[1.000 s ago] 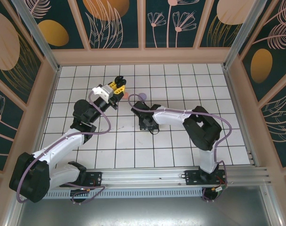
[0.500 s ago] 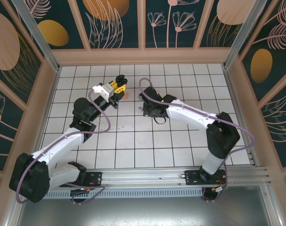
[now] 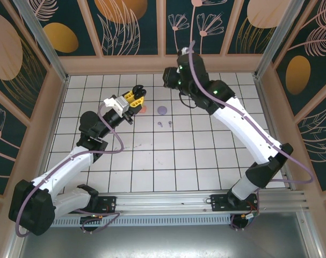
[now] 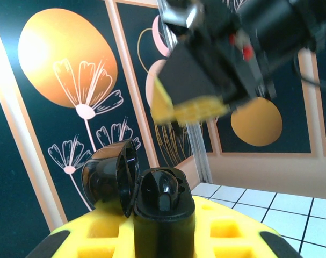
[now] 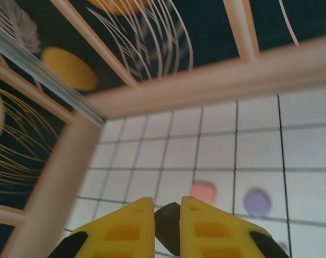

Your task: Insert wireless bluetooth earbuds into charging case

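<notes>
– So, what has your left pincer (image 4: 163, 239) got?

– It is clenched on the black charging case (image 4: 164, 200). The case stands upright between my yellow fingers (image 4: 254, 234), with its lid (image 4: 110, 173) swung open to one side and the hollow facing up. From above, that pincer sits over the back-left part of the white tiled surface (image 3: 205, 161).

– And the right pincer (image 5: 167, 214)?

– Nothing; it is slightly open. My right arm is stretched up toward the back wall. From my left wrist, the right pincer shows higher up, blurred, and apart from the open case.

– Where do the other things lie?

– On the surface between my two pincers. The round lavender case (image 3: 162, 110) lies flat, and the salmon-orange case (image 3: 144, 110) sits just beside my left fingertips. Nearer to my bases lie one lavender earbud (image 3: 159, 124) and its twin (image 3: 169, 123), a little apart from each other and near the lavender case.
</notes>
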`<state>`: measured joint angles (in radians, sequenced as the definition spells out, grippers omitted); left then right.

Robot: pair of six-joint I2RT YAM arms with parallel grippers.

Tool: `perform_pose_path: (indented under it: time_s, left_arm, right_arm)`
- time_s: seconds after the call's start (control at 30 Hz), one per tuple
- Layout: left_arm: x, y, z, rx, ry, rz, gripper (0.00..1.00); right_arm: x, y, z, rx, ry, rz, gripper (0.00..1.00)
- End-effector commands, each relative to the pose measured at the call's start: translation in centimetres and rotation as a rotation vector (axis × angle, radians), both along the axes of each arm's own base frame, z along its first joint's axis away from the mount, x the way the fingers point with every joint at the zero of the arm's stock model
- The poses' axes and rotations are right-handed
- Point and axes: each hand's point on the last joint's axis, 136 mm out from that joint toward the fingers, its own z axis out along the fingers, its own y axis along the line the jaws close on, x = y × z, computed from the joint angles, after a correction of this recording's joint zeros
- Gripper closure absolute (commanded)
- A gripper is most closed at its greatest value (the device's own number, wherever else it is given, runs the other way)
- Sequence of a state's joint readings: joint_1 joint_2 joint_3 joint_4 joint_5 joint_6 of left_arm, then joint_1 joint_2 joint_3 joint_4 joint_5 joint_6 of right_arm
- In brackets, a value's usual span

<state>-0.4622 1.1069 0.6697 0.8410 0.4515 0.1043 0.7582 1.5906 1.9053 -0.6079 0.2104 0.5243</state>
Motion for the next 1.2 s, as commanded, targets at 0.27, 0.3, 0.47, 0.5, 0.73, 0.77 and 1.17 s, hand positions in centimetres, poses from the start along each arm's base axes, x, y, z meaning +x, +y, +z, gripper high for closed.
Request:
perform_pose_path:
  time_s: [0.27, 0.3, 0.47, 0.5, 0.73, 0.77, 1.17]
  left_arm:
    - [-0.4, -0.9, 2.0, -0.025, -0.046, -0.06, 1.0]
    - [-0.2, -1.0, 2.0, -0.026, -0.041, -0.062, 1.0]
    - [0.5, -1.2, 1.8, -0.042, -0.01, -0.066, 1.0]
    - [0.6, -1.2, 1.8, -0.05, -0.01, -0.066, 1.0]
    - [0.9, -1.1, 1.9, -0.071, -0.011, -0.057, 1.0]
    - [0.9, -1.2, 1.9, -0.07, -0.01, -0.058, 1.0]
    - [1.1, -1.3, 1.5, -0.069, 0.004, -0.062, 1.0]
  right_arm:
    - [-1.8, 2.9, 5.0, 0.108, -0.134, 0.16, 0.85]
    - [-1.9, 3.1, 4.9, 0.111, -0.132, 0.164, 0.85]
    - [-3.1, 4.4, 4.2, 0.146, -0.126, 0.188, 0.85]
    - [-3.4, 4.7, 4.0, 0.15, -0.125, 0.19, 0.85]
    - [-4.7, 5.1, 2.4, 0.176, -0.145, 0.155, 0.85]
    - [-4.8, 5.0, 2.3, 0.182, -0.145, 0.15, 0.85]
    - [-5.8, 4.5, 3.1, 0.209, -0.179, 0.131, 0.86]
